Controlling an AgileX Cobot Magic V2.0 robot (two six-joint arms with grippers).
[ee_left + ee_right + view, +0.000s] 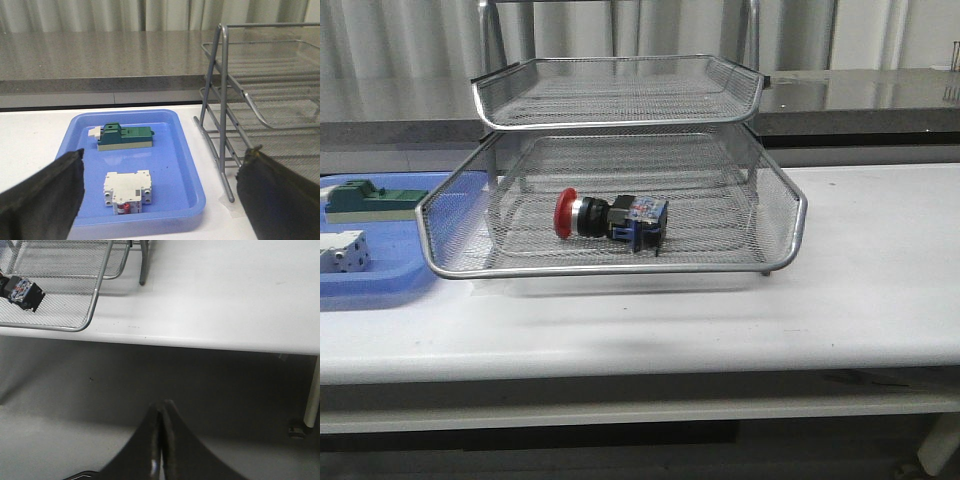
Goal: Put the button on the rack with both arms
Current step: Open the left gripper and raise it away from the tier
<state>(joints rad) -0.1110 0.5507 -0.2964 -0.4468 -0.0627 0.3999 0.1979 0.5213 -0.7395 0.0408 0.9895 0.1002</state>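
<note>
White tabletop and grey curtain are framing the station, and you are looking at a scene where neither arm is showing in the front view. Your left gripper point(160, 192) is hanging with its fingers spread wide apart and nothing between them, looking over the blue tray point(192, 172) that is holding the green block point(125, 137) and the white block point(126, 191), with the rack's frame legs just beside that tray. Your right gripper point(160, 440) is sitting pulled back off the table's front edge with its fingertips pressed together, holding nothing. The button point(610, 217) is lying on its side on the mesh floor of the pulled-out lower tray of the rack point(620, 268), long axis running across the table, red cap toward your left side and blue block toward your right. From the right claw it is lying forward and off toward the left arm's side; only its blue end is showing there. By my judgement the placement is already made, and either arm would be reaching inward over the tray's front rim.
</note>
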